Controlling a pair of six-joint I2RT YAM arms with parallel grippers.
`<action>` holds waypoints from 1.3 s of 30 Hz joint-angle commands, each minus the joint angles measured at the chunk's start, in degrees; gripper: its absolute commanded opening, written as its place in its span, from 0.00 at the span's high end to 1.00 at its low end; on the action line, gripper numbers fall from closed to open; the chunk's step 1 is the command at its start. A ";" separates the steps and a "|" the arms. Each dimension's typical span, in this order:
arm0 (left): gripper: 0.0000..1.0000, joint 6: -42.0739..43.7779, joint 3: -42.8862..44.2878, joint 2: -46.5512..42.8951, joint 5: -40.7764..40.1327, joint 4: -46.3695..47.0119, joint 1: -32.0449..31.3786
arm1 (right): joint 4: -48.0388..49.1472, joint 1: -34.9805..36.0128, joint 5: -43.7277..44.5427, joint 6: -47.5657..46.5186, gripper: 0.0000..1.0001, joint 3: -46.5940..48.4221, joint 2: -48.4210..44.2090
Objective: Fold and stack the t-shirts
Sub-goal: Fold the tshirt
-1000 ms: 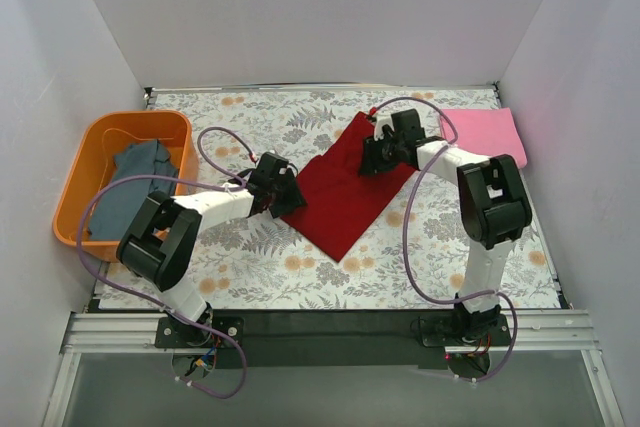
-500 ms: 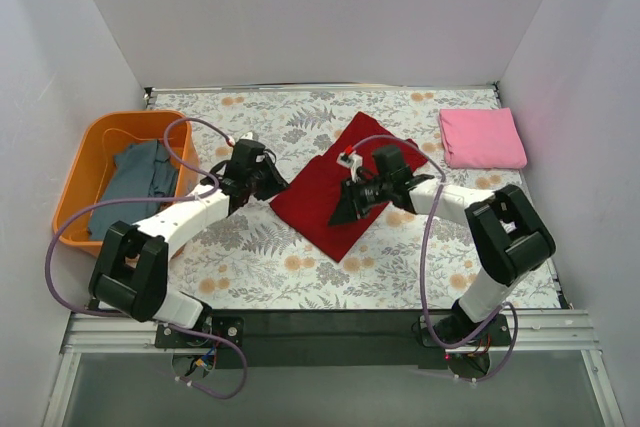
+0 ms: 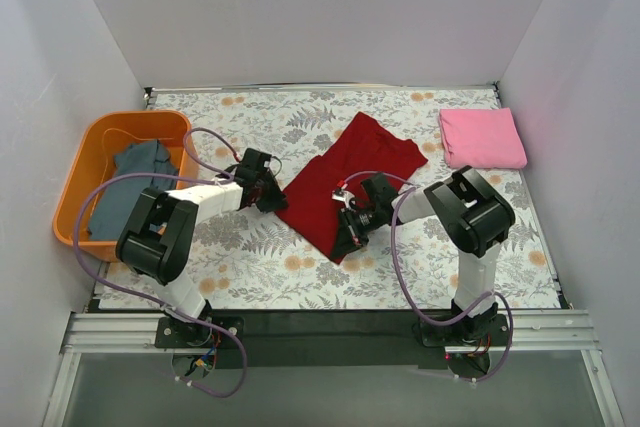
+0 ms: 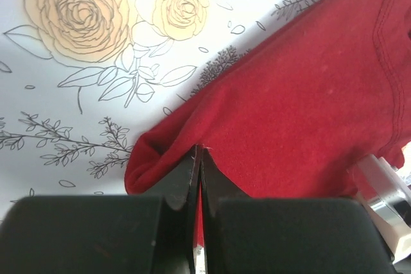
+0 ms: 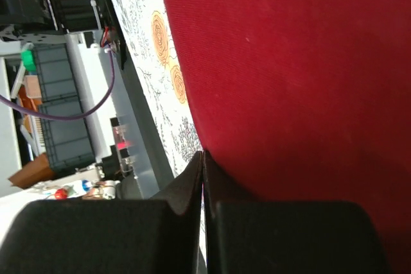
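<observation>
The left pincer [image 3: 268, 191] is clamped shut on the left corner of the dark red cloth t-shirt [image 3: 345, 169] spread mid-frame on the floral-covered bench [image 3: 260, 267], the right pincer [image 3: 350, 236] pinches its lower edge, the folded pink cloth t-shirt [image 3: 482, 137] lies upper right, and the grey-blue cloth t-shirt [image 3: 132, 185] sits in the orange plastic basket [image 3: 78, 175] at left.

Dark red t-shirt [image 3: 335, 182] laid diagonally at centre; pink t-shirt [image 3: 482, 137] folded, upper right; grey-blue t-shirt [image 3: 135, 182] crumpled, left.

Tablecloth [image 3: 262, 275]: red shirt [image 3: 345, 179], pink shirt [image 3: 482, 137], basket [image 3: 137, 117]
</observation>
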 commanded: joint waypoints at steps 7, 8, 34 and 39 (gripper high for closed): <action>1.00 -6.45 -9.62 -6.07 0.79 -4.55 0.94 | -8.41 -2.64 4.63 -2.36 0.98 -2.22 -2.93; 1.00 -7.07 -10.85 -7.74 0.80 -4.64 0.94 | -9.39 -2.64 5.25 -3.07 0.98 -2.40 -3.72; 0.28 -9.89 -12.97 -25.35 -11.24 -16.42 -2.66 | -27.25 21.96 53.58 -27.86 0.46 3.58 -29.94; 0.33 -9.62 -11.48 -21.39 -12.21 -14.75 -3.01 | -26.54 25.48 58.25 -28.30 0.46 4.02 -26.76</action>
